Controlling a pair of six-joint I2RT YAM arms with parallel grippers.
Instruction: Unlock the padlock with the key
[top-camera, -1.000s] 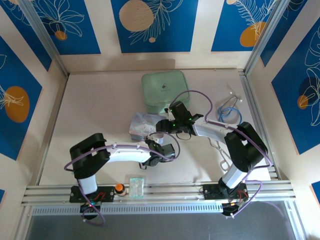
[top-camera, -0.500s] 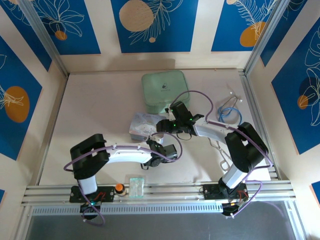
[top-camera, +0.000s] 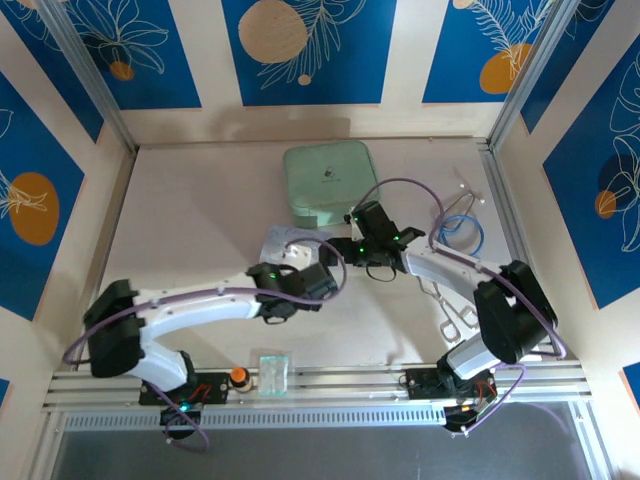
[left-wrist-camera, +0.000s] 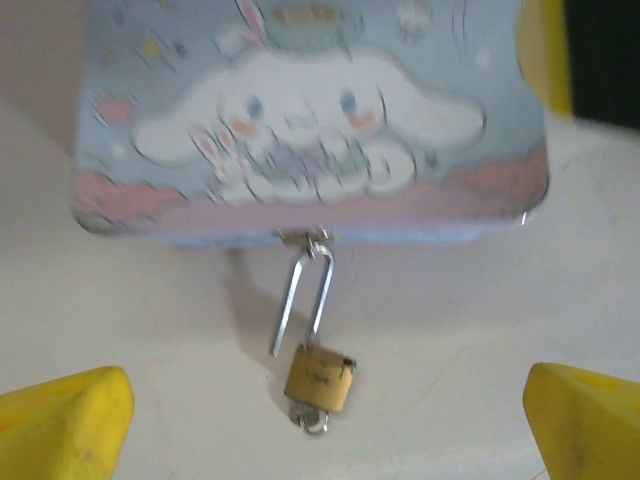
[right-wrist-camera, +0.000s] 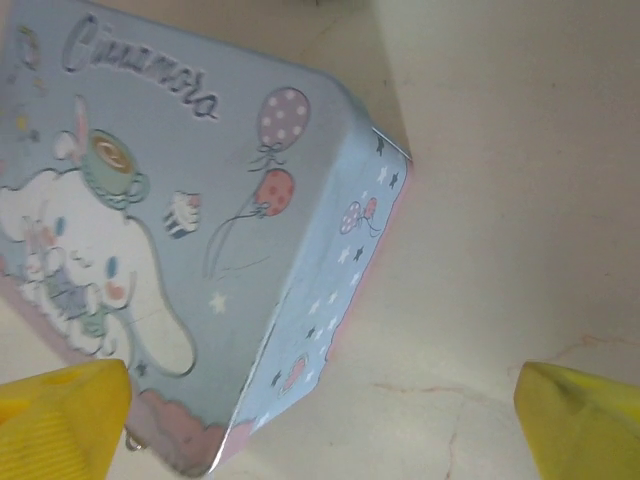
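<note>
Left gripper (left-wrist-camera: 325, 428) is spread wide and has hold of nothing. Its two yellow fingertips (left-wrist-camera: 62, 422) sit at the near left and near right corners of the left wrist view, well apart, with bare table (left-wrist-camera: 480, 330) between them.

Dead ahead of it lies the lilac cartoon tin (left-wrist-camera: 310, 120), and off the tin's near edge hangs the padlock (left-wrist-camera: 320, 377). Its brass body lies on the table just near of the tin, and its silver shackle (left-wrist-camera: 318, 255) is hooked up into the tin's clasp. The shackle's left leg appears to end just beside the body's corner, though the view is soft there. The key (left-wrist-camera: 312, 422) pokes out of the near end of the padlock body, right between the open fingers but touched by neither.

Over to the right gripper (right-wrist-camera: 320, 420): also wide open and empty, hovering over the tin's right corner.

From above, both grippers meet at the tin in the middle of the table, left from the near side, right from the right. A pale green case (top-camera: 328, 185) sits just beyond, and scissors (top-camera: 450, 305) lie near the right arm.
</note>
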